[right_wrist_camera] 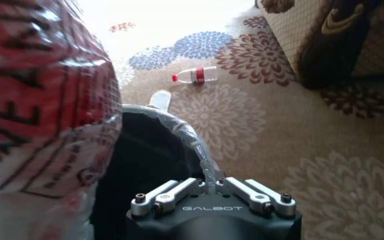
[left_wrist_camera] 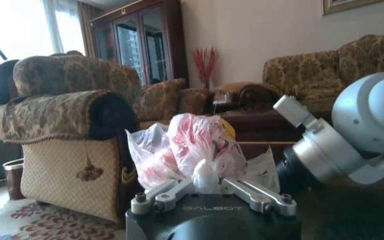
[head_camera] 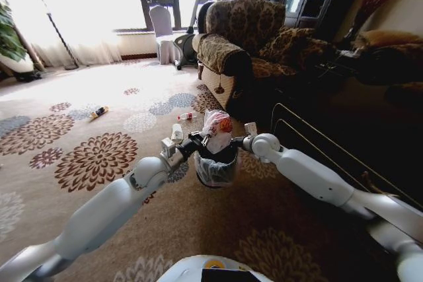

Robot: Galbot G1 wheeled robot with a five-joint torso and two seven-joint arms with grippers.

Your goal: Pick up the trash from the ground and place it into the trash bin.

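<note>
The trash bin (head_camera: 215, 171) stands on the carpet (head_camera: 79, 110) between the two pincers: the left pincer (head_camera: 197, 142) at its left rim, the right pincer (head_camera: 236, 143) at its right. A plastic bag wad (head_camera: 217, 131) sits over its mouth. Behind lie two bottles (head_camera: 187, 116) (head_camera: 177, 133); far left, perhaps a tube (head_camera: 99, 111). An armchair (head_camera: 241, 37) stands beyond.

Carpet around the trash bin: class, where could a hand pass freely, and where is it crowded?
Free: open carpet between the orange-black tube and the window. Crowded: over the trash bin, where the left gripper holds a plastic bag and the right gripper pinches the liner; armchair close behind.
</note>
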